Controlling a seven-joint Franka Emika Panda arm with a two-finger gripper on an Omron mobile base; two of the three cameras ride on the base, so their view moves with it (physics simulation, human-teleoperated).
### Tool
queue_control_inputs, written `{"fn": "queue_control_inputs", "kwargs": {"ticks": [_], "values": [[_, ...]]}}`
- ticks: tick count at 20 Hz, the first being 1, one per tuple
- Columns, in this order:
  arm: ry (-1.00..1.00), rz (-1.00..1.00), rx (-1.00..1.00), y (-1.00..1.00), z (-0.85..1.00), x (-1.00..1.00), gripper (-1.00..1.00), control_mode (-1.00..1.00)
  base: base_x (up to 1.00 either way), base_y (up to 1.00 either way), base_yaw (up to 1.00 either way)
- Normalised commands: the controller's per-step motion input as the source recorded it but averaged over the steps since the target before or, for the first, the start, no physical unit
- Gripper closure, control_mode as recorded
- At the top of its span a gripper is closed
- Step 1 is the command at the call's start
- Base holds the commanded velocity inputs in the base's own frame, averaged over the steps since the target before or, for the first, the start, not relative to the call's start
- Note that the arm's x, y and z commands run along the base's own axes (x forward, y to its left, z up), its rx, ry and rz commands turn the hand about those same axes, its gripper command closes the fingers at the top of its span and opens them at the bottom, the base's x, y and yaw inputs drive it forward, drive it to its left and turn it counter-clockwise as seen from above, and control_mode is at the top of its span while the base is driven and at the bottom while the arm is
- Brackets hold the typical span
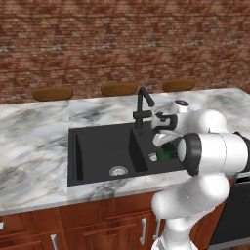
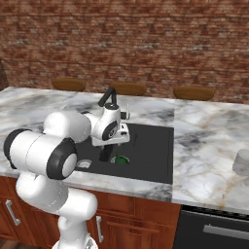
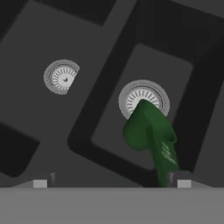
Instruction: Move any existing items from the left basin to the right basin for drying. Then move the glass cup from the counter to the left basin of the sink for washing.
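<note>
The dark-green item (image 3: 151,131) lies in the narrower right basin (image 1: 142,148) of the black sink, its thick end over the silver drain (image 3: 143,98). It also shows as a green patch (image 1: 163,153) under my hand, and again (image 2: 120,159) from the other side. My gripper (image 3: 112,183) hangs just above it, open wide, with the item's thin end running close past one fingertip (image 3: 183,183) and nothing clasped. The wider left basin (image 1: 97,151) holds only its drain (image 1: 117,171). The glass cup (image 2: 241,162) stands on the marble counter (image 2: 204,146), far right of the sink.
The black faucet (image 1: 142,105) rises at the sink's divider, just behind my hand. Three brown stool tops (image 1: 118,89) line the far side of the counter. A dark appliance front (image 2: 214,228) sits under the counter at the right.
</note>
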Motion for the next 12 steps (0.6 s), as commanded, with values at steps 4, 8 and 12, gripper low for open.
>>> {"fn": "queue_control_inputs", "kwargs": {"ticks": [4, 8, 12], "values": [[-0.14, -0.03, 0.00, -0.13, 0.61, -0.19, -1.00, -1.00, 0.00, 0.00, 0.00], [-0.11, -0.03, 0.00, -0.17, 0.61, -0.14, -1.00, -1.00, 0.00, 0.00, 0.00], [-0.08, -0.04, 0.00, -0.20, 0.58, -0.09, -1.00, -1.00, 0.00, 0.00, 0.00]]}}
